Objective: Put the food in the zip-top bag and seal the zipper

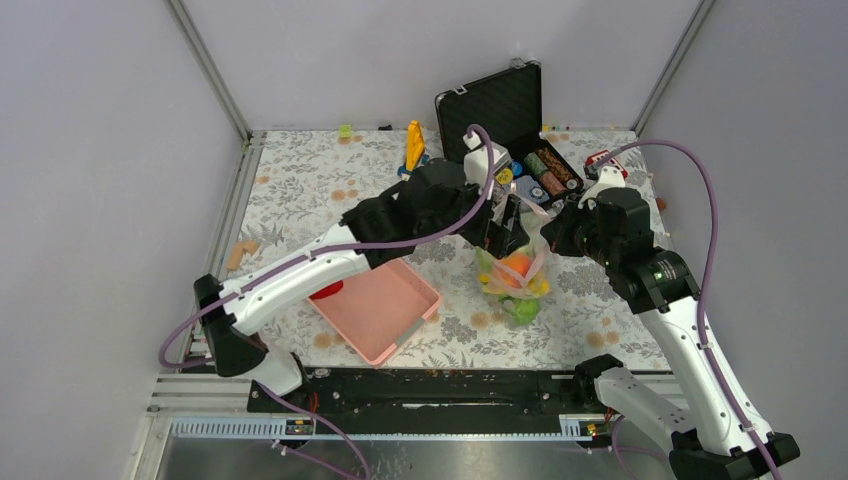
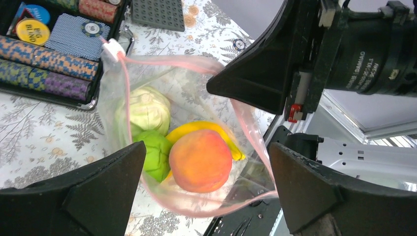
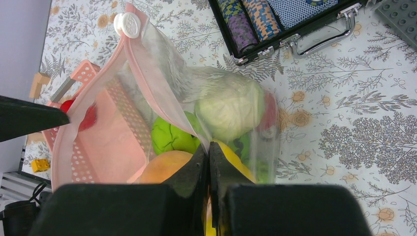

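Several pieces of food (image 1: 516, 268) are seen from above inside the zip-top bag (image 1: 512, 290), mid-table between both arms. From the left wrist, the left gripper (image 2: 206, 152) is spread wide around the gaping mouth. From the right wrist, the right gripper (image 3: 207, 155) is pinched on the bag's rim; the zipper (image 3: 147, 73) remains unsealed.

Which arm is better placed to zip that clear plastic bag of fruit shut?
Probably left: the left gripper hangs open above the clear plastic bag, while the right gripper is shut on the pink zipper strip.
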